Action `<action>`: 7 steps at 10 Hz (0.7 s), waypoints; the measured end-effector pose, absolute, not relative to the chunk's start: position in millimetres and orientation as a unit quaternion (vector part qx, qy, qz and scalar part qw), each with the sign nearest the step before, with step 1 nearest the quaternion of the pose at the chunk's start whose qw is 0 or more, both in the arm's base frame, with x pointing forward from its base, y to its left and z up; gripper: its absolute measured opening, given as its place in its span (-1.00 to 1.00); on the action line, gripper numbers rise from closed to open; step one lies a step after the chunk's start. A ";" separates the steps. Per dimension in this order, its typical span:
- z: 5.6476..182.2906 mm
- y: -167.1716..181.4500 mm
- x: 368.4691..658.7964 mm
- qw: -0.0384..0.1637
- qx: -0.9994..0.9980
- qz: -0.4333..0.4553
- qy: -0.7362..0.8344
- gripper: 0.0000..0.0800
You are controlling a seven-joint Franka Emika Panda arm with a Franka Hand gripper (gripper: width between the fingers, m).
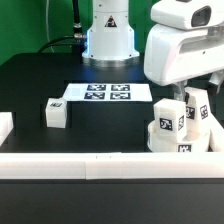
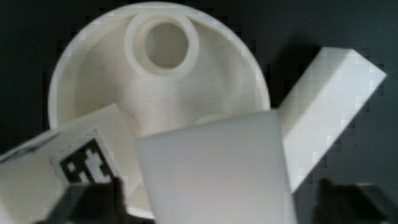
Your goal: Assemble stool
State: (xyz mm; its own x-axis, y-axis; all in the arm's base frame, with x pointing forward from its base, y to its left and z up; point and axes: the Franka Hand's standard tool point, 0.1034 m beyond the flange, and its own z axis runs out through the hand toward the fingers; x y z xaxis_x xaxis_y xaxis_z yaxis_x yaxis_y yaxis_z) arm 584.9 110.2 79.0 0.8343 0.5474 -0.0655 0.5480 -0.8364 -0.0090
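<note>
The round white stool seat [image 1: 160,140] stands at the exterior view's right, by the front rail. In the wrist view the seat [image 2: 107,70] shows an open socket hole [image 2: 164,45]. A tagged leg [image 1: 167,118] stands on the seat and also shows in the wrist view [image 2: 71,150]. My gripper [image 1: 198,92] is above the seat, closing on another white leg [image 1: 198,108]. That leg [image 2: 214,170] is between my dark fingers [image 2: 86,205]. The rail's short side piece lies beside the seat. One loose tagged leg [image 1: 55,113] lies on the table at the left.
The marker board [image 1: 103,93] lies in the middle of the black table. A long white rail [image 1: 90,165] runs along the front edge, with another white piece [image 1: 5,125] at the left. The robot base [image 1: 108,40] stands at the back.
</note>
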 end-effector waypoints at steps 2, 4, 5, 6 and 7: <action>79.1 107.5 585.5 0.005 0.958 -0.033 0.284 -0.16; 79.1 107.2 585.5 0.005 0.959 -0.033 0.283 -0.16; 79.1 107.2 585.5 0.006 0.963 -0.033 0.268 -0.16; 79.0 106.7 585.5 0.005 0.966 -0.032 0.258 -0.16; 78.9 106.2 585.7 0.003 0.980 -0.032 0.194 -0.16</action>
